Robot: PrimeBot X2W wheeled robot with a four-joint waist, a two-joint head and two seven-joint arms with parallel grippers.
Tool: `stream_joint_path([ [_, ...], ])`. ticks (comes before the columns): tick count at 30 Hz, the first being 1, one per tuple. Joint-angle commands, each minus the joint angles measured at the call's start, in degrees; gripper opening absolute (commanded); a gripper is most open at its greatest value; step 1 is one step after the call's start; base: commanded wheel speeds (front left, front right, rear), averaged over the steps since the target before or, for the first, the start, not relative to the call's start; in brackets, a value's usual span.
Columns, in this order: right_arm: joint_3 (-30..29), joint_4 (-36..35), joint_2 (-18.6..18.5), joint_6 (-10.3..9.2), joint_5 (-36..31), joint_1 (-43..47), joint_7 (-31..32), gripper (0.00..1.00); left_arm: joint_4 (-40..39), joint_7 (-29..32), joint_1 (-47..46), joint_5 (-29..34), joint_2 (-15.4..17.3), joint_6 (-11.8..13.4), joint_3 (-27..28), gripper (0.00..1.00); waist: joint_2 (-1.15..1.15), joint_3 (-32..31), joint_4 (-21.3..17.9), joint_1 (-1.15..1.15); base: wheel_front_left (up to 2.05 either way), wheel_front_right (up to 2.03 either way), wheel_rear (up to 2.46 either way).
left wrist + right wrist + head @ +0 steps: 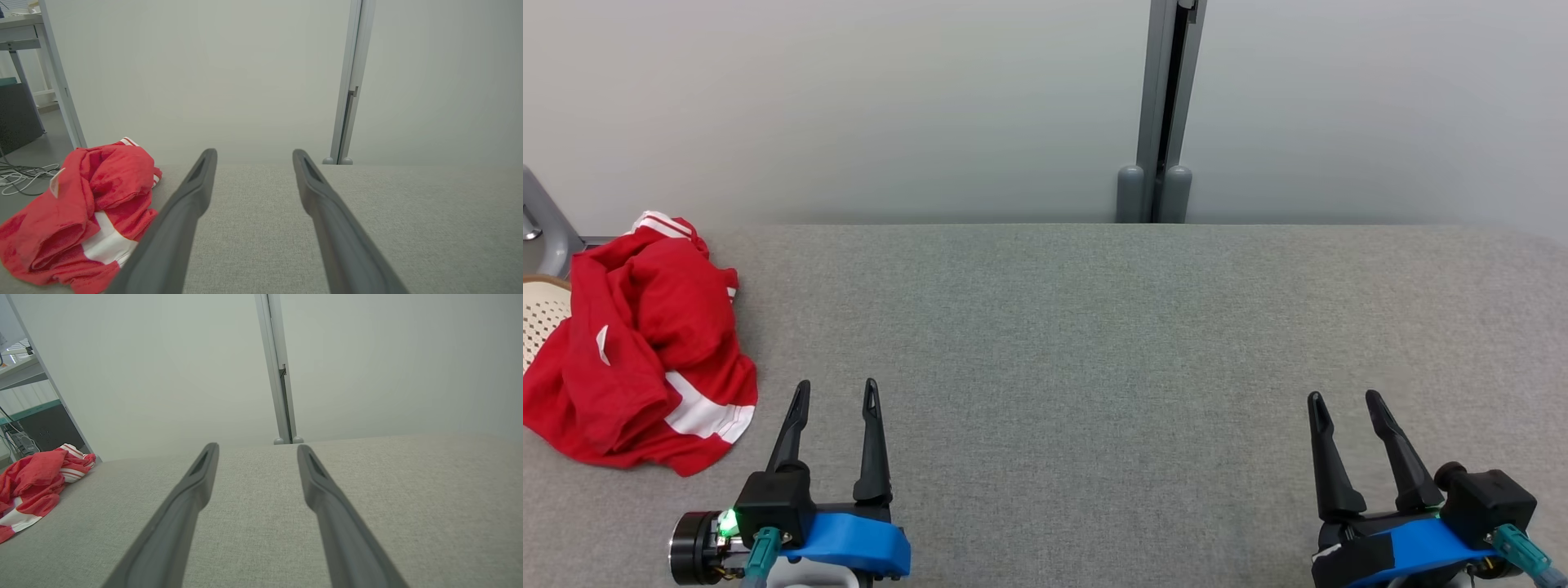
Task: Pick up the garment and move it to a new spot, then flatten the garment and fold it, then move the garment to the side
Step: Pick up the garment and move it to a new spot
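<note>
The red garment (pixel 645 343) lies crumpled at the table's (pixel 1094 343) left edge, and part of it seems to spill over that edge. The left gripper (pixel 837 384) hovers over the table's near side just beside the cloth, fingers spread and empty. The right gripper (pixel 1344 395), also spread and empty, is over the table's near right. A shallow pinch might catch only one layer, and the bunch could then drag off the table's left edge.

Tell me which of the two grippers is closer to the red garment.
The left gripper: the crumpled red garment lies just beside it, while the right gripper stands far across the grey surface.
</note>
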Motion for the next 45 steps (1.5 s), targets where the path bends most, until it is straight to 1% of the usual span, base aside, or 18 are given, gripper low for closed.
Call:
stream_joint_path([
  [1,0.22,0.01,-0.37,0.02,0.38,0.23,-0.34,1.00,0.06,-0.30,-0.33,-0.17,0.46,0.27,-0.03,1.00,0.00,0.03,0.27,0.00,0.00,0.00,0.00],
  [7,0.56,-0.15,-0.36,0.02,0.69,0.37,-0.30,1.00,0.24,-0.29,-0.77,-0.49,0.84,0.14,0.00,1.00,0.00,0.23,1.74,0.00,0.00,0.00,0.00],
  [16,0.86,0.67,-0.36,0.02,0.72,0.85,-0.27,1.00,0.62,-0.29,-0.72,-0.84,1.31,0.43,0.32,1.00,0.00,0.31,6.13,0.00,0.00,0.00,0.00],
  [17,0.86,0.67,-0.36,0.02,0.72,0.85,-0.27,1.00,0.62,-0.29,-0.72,-0.84,1.31,0.43,0.32,1.00,0.00,0.31,6.13,0.00,0.00,0.00,0.00],
  [27,0.87,0.85,-0.36,0.02,0.55,0.47,-0.27,1.00,-0.05,-0.29,-1.18,-1.37,1.74,0.96,0.80,1.00,0.00,1.13,12.72,0.00,0.00,0.00,0.00],
  [39,0.68,0.66,-0.36,0.02,0.28,0.59,-0.28,1.00,-0.74,-0.29,-0.65,-2.09,1.93,1.34,0.53,1.00,0.00,1.83,21.65,0.00,0.00,0.00,0.00],
  [45,1.06,0.93,-0.36,0.02,0.15,0.59,-0.27,1.00,-1.11,-0.29,0.09,-2.57,2.24,1.82,0.93,1.00,0.00,1.99,25.24,0.00,0.00,0.00,0.00],
])
